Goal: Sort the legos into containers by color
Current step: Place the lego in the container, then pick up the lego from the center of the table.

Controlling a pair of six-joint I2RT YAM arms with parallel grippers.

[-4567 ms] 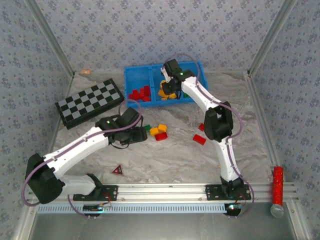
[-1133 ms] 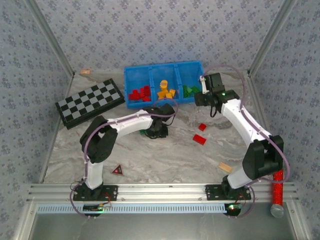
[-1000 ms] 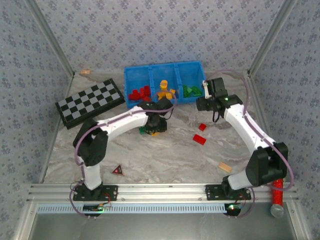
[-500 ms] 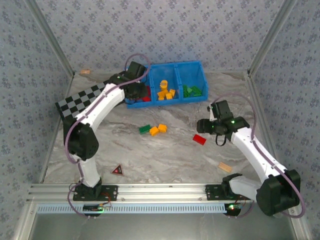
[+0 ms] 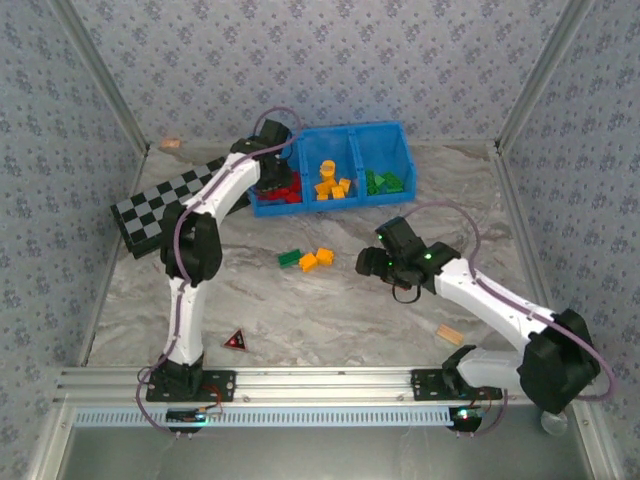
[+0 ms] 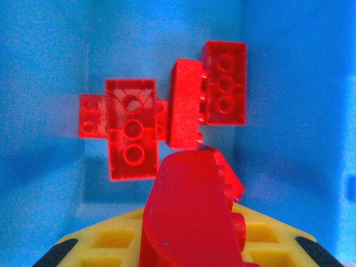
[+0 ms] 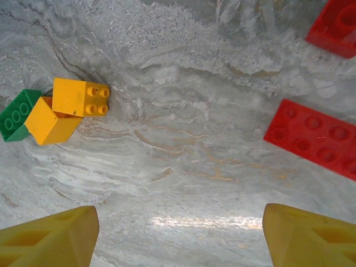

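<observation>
A red lego (image 6: 189, 214) in the left hand (image 5: 271, 186) hides its fingertips.

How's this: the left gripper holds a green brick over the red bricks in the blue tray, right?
Not quite. The brick in the left gripper is red, not green; the left wrist view shows it over the red bricks in the blue tray.

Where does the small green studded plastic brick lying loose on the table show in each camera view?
Top external: the green brick lies left of centre on the table, below the blue plastic tray.
Right wrist: the brick sits at the left edge, mid-height.
Left wrist: this camera faces red bricks inside the tray.
Shared landmark: two yellow-orange bricks right beside it, on its right.
</observation>
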